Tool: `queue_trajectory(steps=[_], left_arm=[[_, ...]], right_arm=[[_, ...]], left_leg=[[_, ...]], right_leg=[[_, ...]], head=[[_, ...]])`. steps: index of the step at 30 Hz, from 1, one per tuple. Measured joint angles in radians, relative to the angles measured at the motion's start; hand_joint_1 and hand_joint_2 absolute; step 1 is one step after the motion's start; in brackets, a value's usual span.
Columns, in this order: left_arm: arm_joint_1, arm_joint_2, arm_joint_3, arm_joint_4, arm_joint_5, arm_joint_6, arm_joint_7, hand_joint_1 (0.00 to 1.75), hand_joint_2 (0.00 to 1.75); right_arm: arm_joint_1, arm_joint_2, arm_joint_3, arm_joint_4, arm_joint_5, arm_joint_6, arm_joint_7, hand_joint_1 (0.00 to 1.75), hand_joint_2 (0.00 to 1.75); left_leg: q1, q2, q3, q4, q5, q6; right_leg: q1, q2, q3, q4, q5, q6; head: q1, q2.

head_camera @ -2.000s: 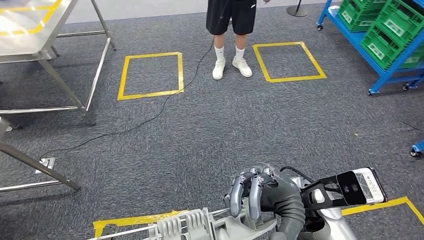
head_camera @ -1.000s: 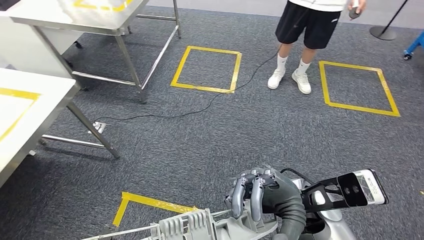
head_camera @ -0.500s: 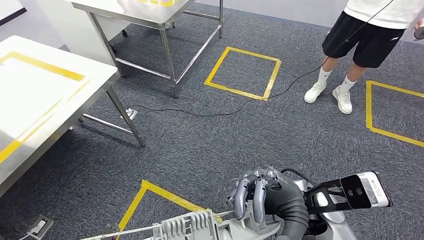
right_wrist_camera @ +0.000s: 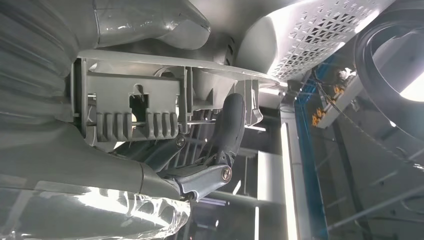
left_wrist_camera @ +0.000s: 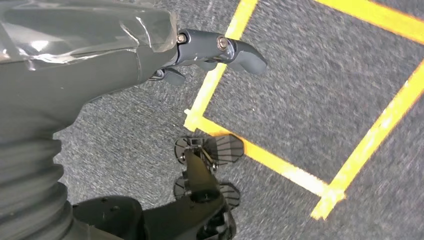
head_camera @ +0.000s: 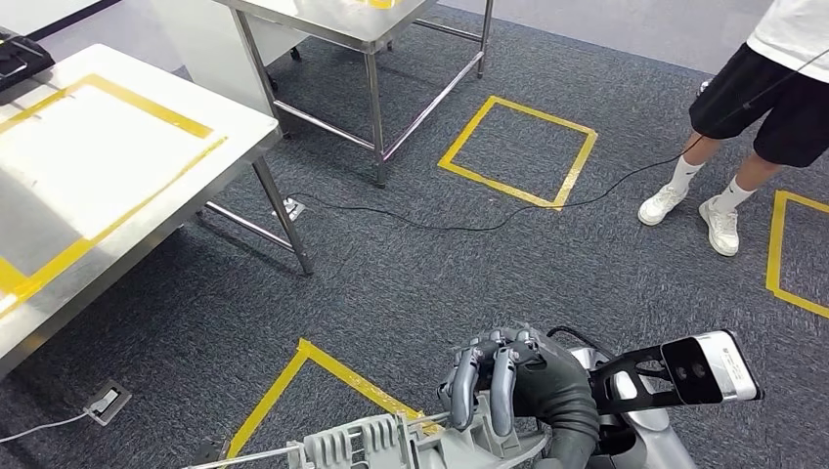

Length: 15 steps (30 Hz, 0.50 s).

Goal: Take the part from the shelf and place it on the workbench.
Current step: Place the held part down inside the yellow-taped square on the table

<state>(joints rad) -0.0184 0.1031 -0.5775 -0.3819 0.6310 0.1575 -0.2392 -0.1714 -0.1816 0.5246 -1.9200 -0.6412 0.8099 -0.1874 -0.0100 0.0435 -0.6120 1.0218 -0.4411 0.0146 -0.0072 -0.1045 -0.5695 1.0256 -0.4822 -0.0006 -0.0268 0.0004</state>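
Right hand (head_camera: 499, 386) at 6 o'clock, fingers curled over grey ribbed part (head_camera: 391, 440), gripping it. Workbench (head_camera: 117, 166) at 10 o'clock. Left hand (left_wrist_camera: 100, 45) empty, fingers extended.

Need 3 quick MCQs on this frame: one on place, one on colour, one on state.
1. Where is the workbench in the head view?
A. upper left
B. lower right
C. centre

2. What colour is the floor tape?
A. blue
B. yellow
C. red

3. What is the right robot hand doing?
A. hanging free
B. pressing the floor
C. gripping the part

Answers:
1. A, the white top with its metal legs sits at the upper left.
2. B, the squares on the grey carpet are yellow.
3. C, its fingers curl over the grey ribbed part; the right wrist view shows them wrapped on it too.
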Motion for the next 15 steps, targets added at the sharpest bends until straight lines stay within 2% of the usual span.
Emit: queue_trajectory(steps=[1, 3, 4, 5, 6, 7, 8, 9, 10, 11, 12, 13, 15], left_arm=[[0.002, 0.001, 0.002, 0.0, 0.0, 0.001, 0.0, 0.0, 1.75], [0.002, 0.001, 0.004, -0.002, 0.0, 0.001, 0.0, 0.0, 1.75], [0.0, 0.0, 0.005, -0.004, 0.0, 0.0, 0.0, 0.0, 1.75], [-0.001, -0.001, 0.005, -0.005, 0.0, 0.0, 0.0, 0.0, 1.75], [-0.002, -0.002, 0.006, -0.006, 0.0, 0.0, 0.0, 0.0, 1.75], [-0.002, -0.003, 0.006, -0.006, 0.0, 0.0, 0.0, 0.0, 1.75], [-0.002, -0.004, 0.006, -0.006, 0.0, 0.0, 0.0, 0.0, 1.75], [-0.002, -0.005, 0.006, -0.007, 0.0, 0.0, 0.0, 0.0, 1.75], [-0.001, -0.006, 0.006, -0.007, 0.0, -0.001, 0.0, 0.0, 1.75], [-0.001, -0.006, 0.006, -0.007, 0.0, -0.001, 0.0, 0.0, 1.75], [-0.001, -0.006, 0.006, -0.007, 0.0, -0.001, 0.0, 0.0, 1.75], [0.0, -0.006, 0.007, -0.008, 0.0, -0.001, 0.0, 0.0, 1.75], [0.004, -0.005, 0.007, -0.008, 0.0, -0.001, 0.0, 0.0, 1.75]], right_arm=[[-0.001, 0.001, 0.0, 0.0, -0.001, 0.0, 0.0, 1.75, 1.75], [-0.002, 0.002, -0.001, -0.002, -0.002, 0.0, 0.0, 1.75, 1.75], [-0.002, 0.001, -0.001, -0.002, -0.003, 0.0, 0.0, 1.75, 1.75], [-0.002, 0.0, -0.001, -0.002, -0.003, 0.0, 0.0, 1.75, 1.75], [-0.001, 0.0, -0.002, -0.002, -0.004, 0.0, 0.0, 1.75, 1.75], [0.0, -0.001, -0.002, -0.002, -0.004, 0.0, 0.0, 1.75, 1.75], [0.001, -0.002, -0.002, -0.002, -0.003, 0.0, 0.0, 1.75, 1.75], [0.001, -0.002, -0.002, -0.002, -0.003, 0.0, 0.0, 1.75, 1.75], [0.001, -0.003, -0.002, -0.002, -0.003, 0.0, 0.0, 1.75, 1.75], [0.0, -0.003, -0.002, -0.002, -0.004, 0.0, 0.0, 1.75, 1.75], [0.0, -0.003, -0.002, -0.002, -0.004, 0.0, 0.0, 1.75, 1.75], [0.0, -0.003, -0.002, -0.002, -0.003, 0.0, 0.0, 1.75, 1.75], [-0.001, -0.003, -0.002, -0.002, -0.003, 0.0, 0.0, 1.75, 1.75]], left_leg=[[0.002, -0.011, 0.007, -0.008, 0.004, 0.005], [0.01, -0.031, 0.023, -0.026, 0.015, 0.016], [0.013, -0.042, 0.028, -0.03, 0.018, 0.019], [0.014, -0.053, 0.028, -0.031, 0.018, 0.022], [0.015, -0.066, 0.028, -0.031, 0.018, 0.022], [0.015, -0.079, 0.028, -0.031, 0.018, 0.022], [0.016, -0.093, 0.029, -0.03, 0.017, 0.021], [0.018, -0.107, 0.03, -0.029, 0.015, 0.018], [0.02, -0.121, 0.03, -0.025, 0.012, 0.014], [0.02, -0.134, 0.028, -0.019, 0.008, 0.007], [0.019, -0.144, 0.025, -0.012, 0.004, 0.0], [0.019, -0.151, 0.021, -0.007, 0.0, -0.006], [0.021, -0.161, 0.015, -0.006, -0.002, -0.014]], right_leg=[[-0.001, 0.005, 0.002, 0.001, -0.002, 0.004], [-0.003, 0.045, -0.017, 0.047, -0.027, 0.006], [-0.006, 0.072, -0.045, 0.102, -0.05, 0.004], [-0.007, 0.088, -0.08, 0.17, -0.076, 0.002], [-0.009, 0.095, -0.115, 0.234, -0.095, 0.003], [-0.011, 0.098, -0.139, 0.272, -0.102, 0.008], [-0.013, 0.099, -0.145, 0.272, -0.093, 0.017], [-0.016, 0.101, -0.13, 0.229, -0.068, 0.027], [-0.021, 0.111, -0.1, 0.158, -0.034, 0.039], [-0.024, 0.125, -0.07, 0.089, -0.005, 0.045], [-0.027, 0.135, -0.047, 0.038, 0.016, 0.045], [-0.027, 0.143, -0.036, 0.013, 0.026, 0.039], [-0.023, 0.135, -0.033, 0.009, 0.028, 0.02]], head=[[0.001, 0.0], [0.003, 0.0], [0.006, 0.0], [0.008, 0.0], [0.01, 0.0], [0.011, 0.0], [0.011, 0.0], [0.011, 0.0], [0.012, 0.0], [0.012, 0.0], [0.013, 0.0], [0.014, 0.0], [0.014, 0.0]])
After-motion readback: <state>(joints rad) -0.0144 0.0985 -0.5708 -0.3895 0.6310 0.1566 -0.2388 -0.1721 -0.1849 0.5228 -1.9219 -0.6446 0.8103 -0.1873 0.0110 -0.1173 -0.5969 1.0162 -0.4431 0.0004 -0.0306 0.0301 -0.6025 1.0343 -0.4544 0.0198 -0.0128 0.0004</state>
